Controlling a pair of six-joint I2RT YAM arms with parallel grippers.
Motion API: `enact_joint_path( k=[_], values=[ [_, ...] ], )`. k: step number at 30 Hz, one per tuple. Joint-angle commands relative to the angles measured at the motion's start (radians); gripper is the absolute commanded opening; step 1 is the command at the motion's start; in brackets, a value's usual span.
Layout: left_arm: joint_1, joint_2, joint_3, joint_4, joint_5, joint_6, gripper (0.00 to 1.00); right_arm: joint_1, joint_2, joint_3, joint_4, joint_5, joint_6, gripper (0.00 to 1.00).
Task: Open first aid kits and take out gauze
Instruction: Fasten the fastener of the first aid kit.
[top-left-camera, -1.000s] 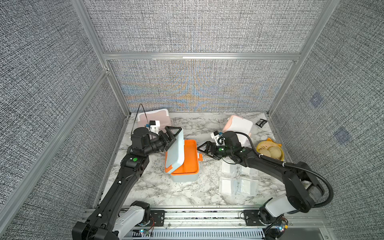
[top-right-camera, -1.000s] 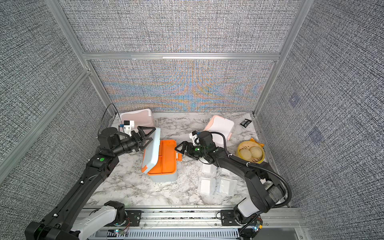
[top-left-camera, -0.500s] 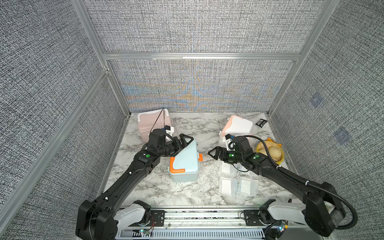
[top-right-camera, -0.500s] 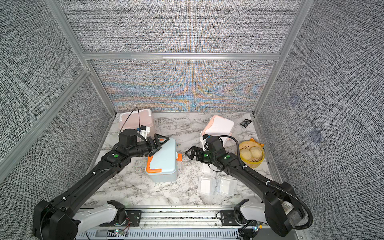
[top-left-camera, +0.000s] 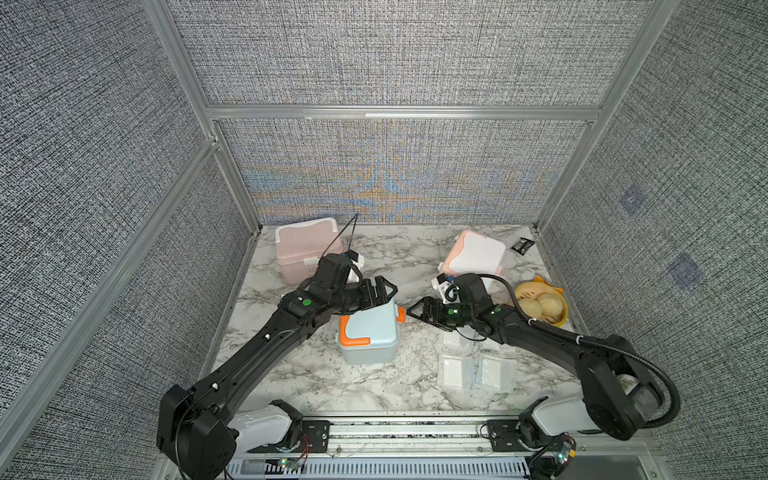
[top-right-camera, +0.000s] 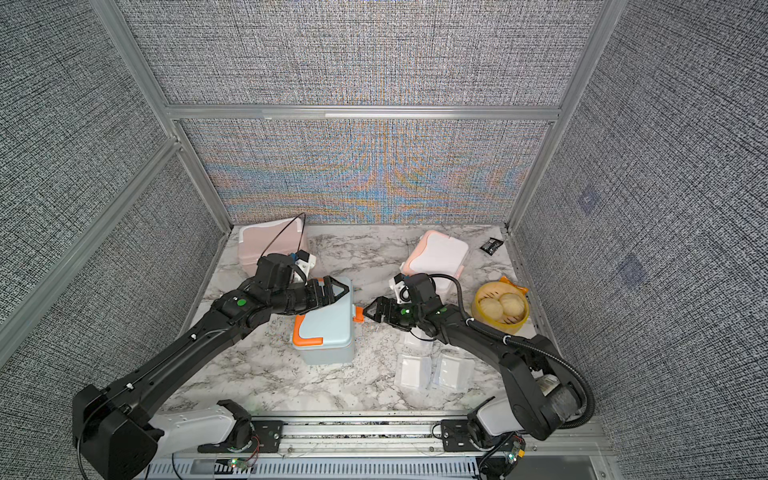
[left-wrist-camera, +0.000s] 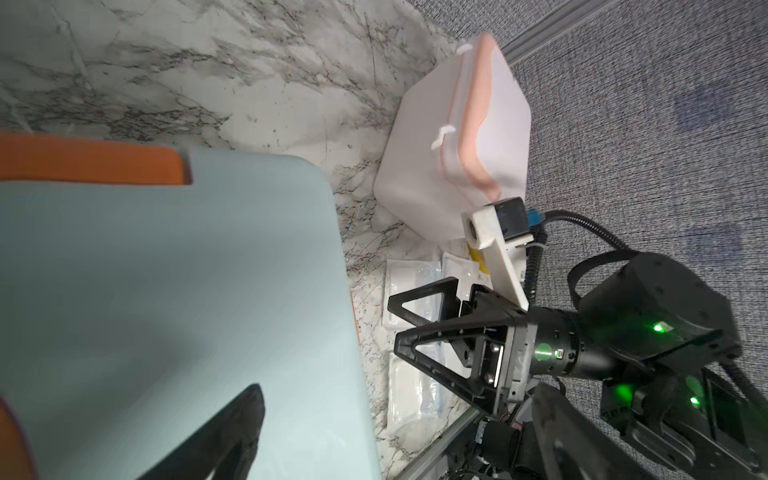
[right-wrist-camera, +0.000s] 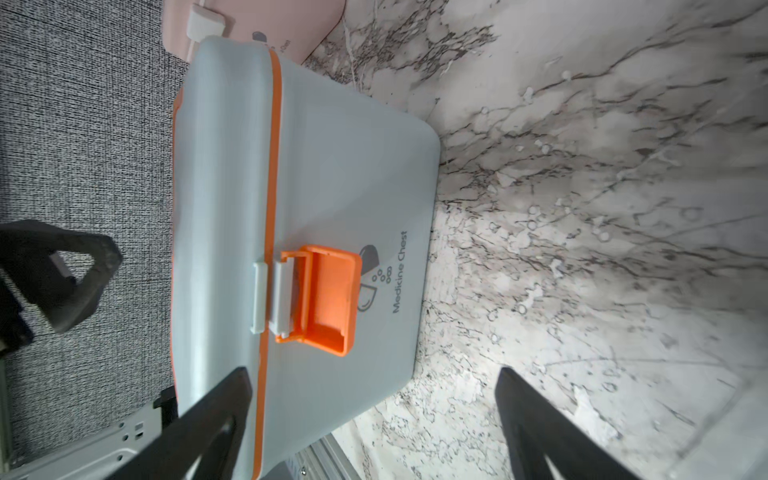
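The pale blue-and-orange first aid kit (top-left-camera: 368, 332) stands mid-table with its lid down. Its orange latch (right-wrist-camera: 324, 299) sticks out, unfastened, on the side facing my right gripper. My left gripper (top-left-camera: 381, 291) hovers open over the far end of the lid; one of its fingers (left-wrist-camera: 232, 428) lies just above the lid. My right gripper (top-left-camera: 417, 311) is open and empty, level with the latch and a short way from it. The pink-and-white kit (top-left-camera: 305, 245) and the white-and-peach kit (top-left-camera: 476, 253) stand shut at the back. Gauze packets (top-left-camera: 457, 372) (top-left-camera: 494, 372) lie at the front right, one partly under my right arm.
A yellow basket of buns (top-left-camera: 540, 305) sits by the right wall. A small black wrapper (top-left-camera: 522, 245) lies in the back right corner. The metal rail (top-left-camera: 395, 428) runs along the table's front edge, and fabric walls close in three sides.
The blue kit's lid, held up by my left gripper a second ago, has come down shut. My left gripper followed over it. My right gripper drew back to the right and its jaws narrowed slightly.
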Motion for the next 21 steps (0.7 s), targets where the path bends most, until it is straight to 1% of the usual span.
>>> enact_joint_path(
  k=[1, 5, 9, 17, 20, 21],
  values=[
    [-0.004, 0.023, 0.003, -0.025, -0.028, 0.045, 0.99, -0.001, 0.037, -0.007, 0.146, -0.082, 0.078, 0.85],
    [-0.008, 0.047, -0.018, -0.020, -0.034, 0.051, 0.99, -0.002, 0.066, -0.045, 0.233, -0.085, 0.127, 0.78],
    [-0.013, 0.050, -0.030, -0.012, -0.033, 0.051, 0.99, -0.003, 0.113, -0.063, 0.381, -0.147, 0.204, 0.78],
    [-0.014, 0.057, -0.041, -0.004, -0.032, 0.053, 1.00, 0.002, 0.184, -0.082, 0.586, -0.195, 0.313, 0.87],
    [-0.014, 0.058, -0.048, 0.004, -0.031, 0.051, 0.99, 0.012, 0.204, -0.081, 0.642, -0.203, 0.343, 0.99],
    [-0.015, 0.059, -0.048, 0.006, -0.030, 0.049, 0.99, 0.017, 0.211, -0.080, 0.658, -0.205, 0.351, 0.99]
  ],
)
